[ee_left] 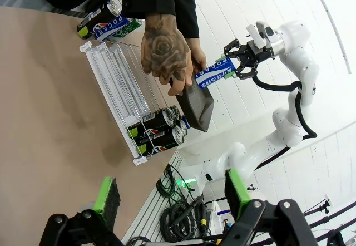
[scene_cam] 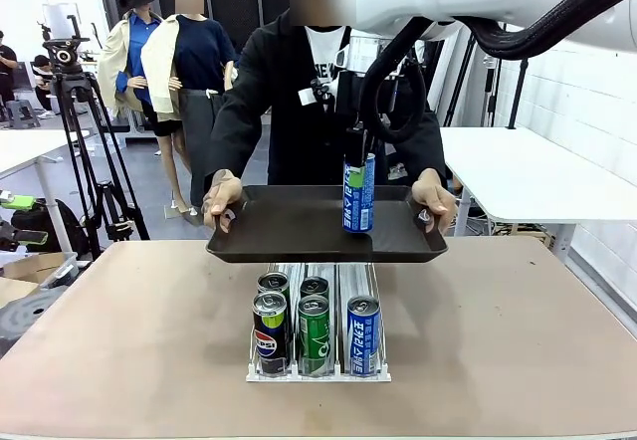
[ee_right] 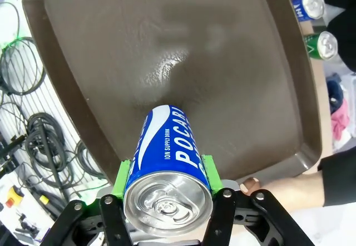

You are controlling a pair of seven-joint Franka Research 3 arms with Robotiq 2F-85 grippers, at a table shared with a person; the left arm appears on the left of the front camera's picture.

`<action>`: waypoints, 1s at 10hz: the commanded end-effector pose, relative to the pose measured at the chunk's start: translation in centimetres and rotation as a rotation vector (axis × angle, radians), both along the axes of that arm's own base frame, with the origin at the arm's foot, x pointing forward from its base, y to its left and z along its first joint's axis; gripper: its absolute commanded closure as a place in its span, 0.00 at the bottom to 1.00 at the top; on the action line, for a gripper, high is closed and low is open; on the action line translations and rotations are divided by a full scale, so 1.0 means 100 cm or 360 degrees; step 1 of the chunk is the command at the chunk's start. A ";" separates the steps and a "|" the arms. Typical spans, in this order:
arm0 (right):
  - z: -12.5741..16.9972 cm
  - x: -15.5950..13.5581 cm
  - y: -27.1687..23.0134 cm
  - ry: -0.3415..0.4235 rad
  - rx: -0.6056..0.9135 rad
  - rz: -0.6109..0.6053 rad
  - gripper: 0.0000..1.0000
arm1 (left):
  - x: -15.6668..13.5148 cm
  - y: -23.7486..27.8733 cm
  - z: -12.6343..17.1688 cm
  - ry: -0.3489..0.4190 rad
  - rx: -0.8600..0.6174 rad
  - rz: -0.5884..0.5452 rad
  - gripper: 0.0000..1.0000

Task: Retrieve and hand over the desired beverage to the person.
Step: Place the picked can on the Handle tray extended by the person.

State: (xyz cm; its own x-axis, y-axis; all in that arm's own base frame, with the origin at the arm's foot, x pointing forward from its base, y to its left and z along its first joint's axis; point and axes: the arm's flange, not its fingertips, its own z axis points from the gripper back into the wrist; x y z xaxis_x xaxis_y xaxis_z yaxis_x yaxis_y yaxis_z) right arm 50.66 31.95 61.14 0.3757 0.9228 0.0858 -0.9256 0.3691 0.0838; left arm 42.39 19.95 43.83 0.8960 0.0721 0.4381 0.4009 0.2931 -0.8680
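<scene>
**Operator:** How far along am I?

**Spotter:** Most of the way, I'd say. You have the blue can (scene_cam: 358,193) out of the rack (scene_cam: 343,279) and up at the tray (scene_cam: 289,231). The person (scene_cam: 269,92) holds that tray out in both hands over the far side of the bench (scene_cam: 119,311). Other cans stand in the rack below it. As I judge it, what's left for you is to rest the can on the tray floor and let go.

**Operator:** Is it down already?

**Spotter:** You can't tell from these views. Its base sits low inside the tray's rim, toward the right end. Whether it touches the floor isn't clear.

**Operator:** And the pincers?

**Spotter:** Your right pincer (ee_right: 167,173) comes in from above and pinches the can near its top. One green pad lies flat on each side, and the can is upright. Your left pincer (ee_left: 171,191) is spread wide with nothing between its pads. It hangs above the bench, apart from the rack.
</scene>
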 end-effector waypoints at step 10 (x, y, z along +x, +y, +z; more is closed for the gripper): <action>0.044 -0.001 0.002 -0.0139 -0.0054 -0.0072 0.00 | -0.001 0.002 0.001 -0.0004 0.0009 0.0003 0.00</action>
